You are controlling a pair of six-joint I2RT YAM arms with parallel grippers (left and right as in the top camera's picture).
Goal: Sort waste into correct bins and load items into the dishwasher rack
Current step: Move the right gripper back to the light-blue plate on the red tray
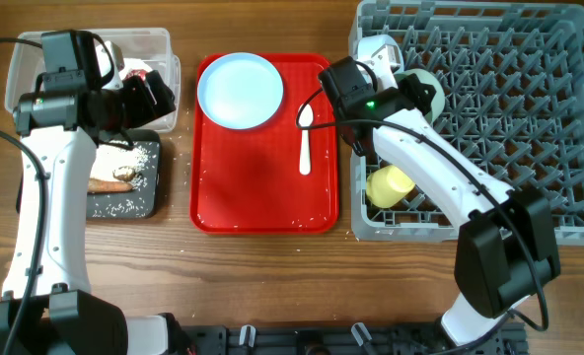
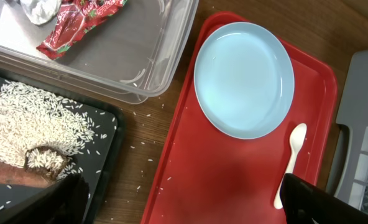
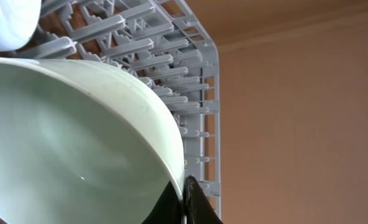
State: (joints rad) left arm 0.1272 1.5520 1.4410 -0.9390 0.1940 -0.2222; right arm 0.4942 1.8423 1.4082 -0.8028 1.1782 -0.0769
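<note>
A red tray point(image 1: 262, 168) holds a light blue plate point(image 1: 240, 90) and a white spoon point(image 1: 305, 138); both also show in the left wrist view, plate point(image 2: 243, 79) and spoon point(image 2: 291, 162). My left gripper point(image 1: 152, 97) is open and empty, hovering to the left of the red tray. My right gripper point(image 1: 415, 94) is shut on the rim of a pale green bowl point(image 3: 66, 143), held over the left side of the grey dishwasher rack point(image 1: 509, 59). A yellow cup point(image 1: 390, 185) lies in the rack. A white cup point(image 1: 376, 49) sits at the rack's back left.
A clear plastic bin point(image 1: 149, 44) at the back left holds a red wrapper point(image 2: 78, 28) and foil. A black tray point(image 1: 124, 197) in front of it holds rice and brown food scraps point(image 1: 112, 179). Rice grains lie scattered on the wooden table.
</note>
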